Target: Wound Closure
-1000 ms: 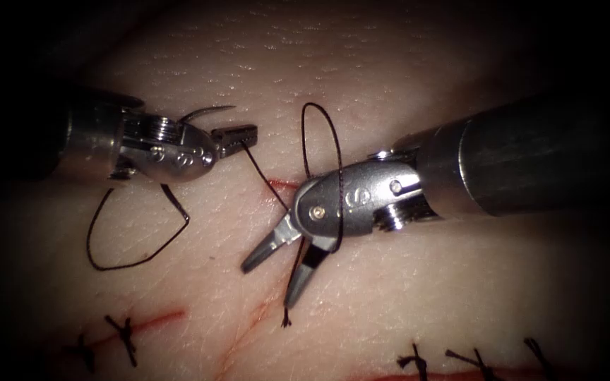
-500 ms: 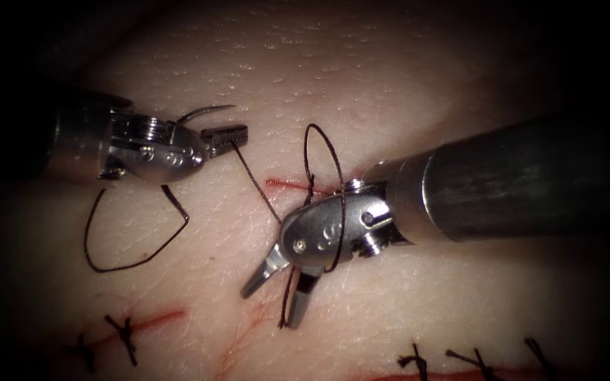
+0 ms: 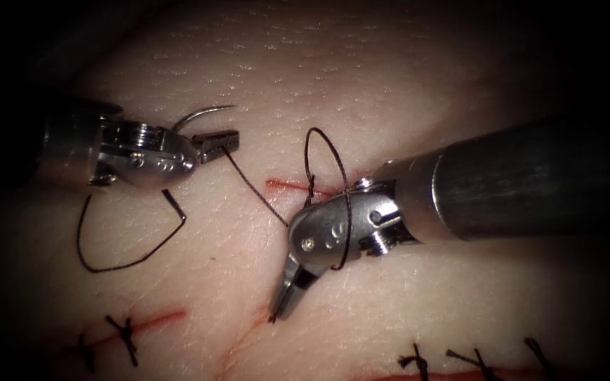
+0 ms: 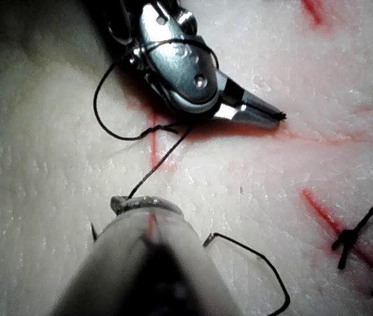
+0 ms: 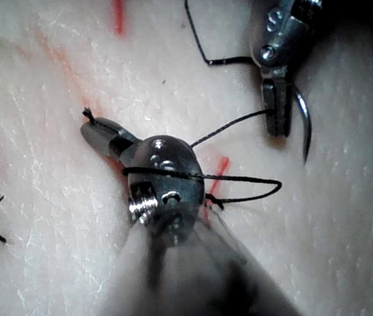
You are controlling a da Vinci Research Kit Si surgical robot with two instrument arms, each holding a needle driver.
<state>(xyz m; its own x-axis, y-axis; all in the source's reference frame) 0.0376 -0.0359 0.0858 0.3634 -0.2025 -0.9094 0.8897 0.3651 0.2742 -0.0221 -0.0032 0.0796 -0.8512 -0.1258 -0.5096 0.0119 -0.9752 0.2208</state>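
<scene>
My left tool is left of the small red cut, its jaws shut on the dark thread, which runs from their tip down to the cut. The curved needle arcs just above those jaws, out of the tissue; beside the jaws in the right wrist view lies the needle. My right tool points down-left below the cut, jaws shut on the thread's short frayed end. A loop of thread is wrapped around the right tool's wrist.
Slack thread lies in a wide loop on the tissue under the left tool. Knotted stitches sit on another cut at the lower left and on one at the lower right. A faint red line runs below the right jaws.
The right tool moved down and left, and its open jaws closed on the short thread end. The left tool drifted a little to the left, still holding the thread.
</scene>
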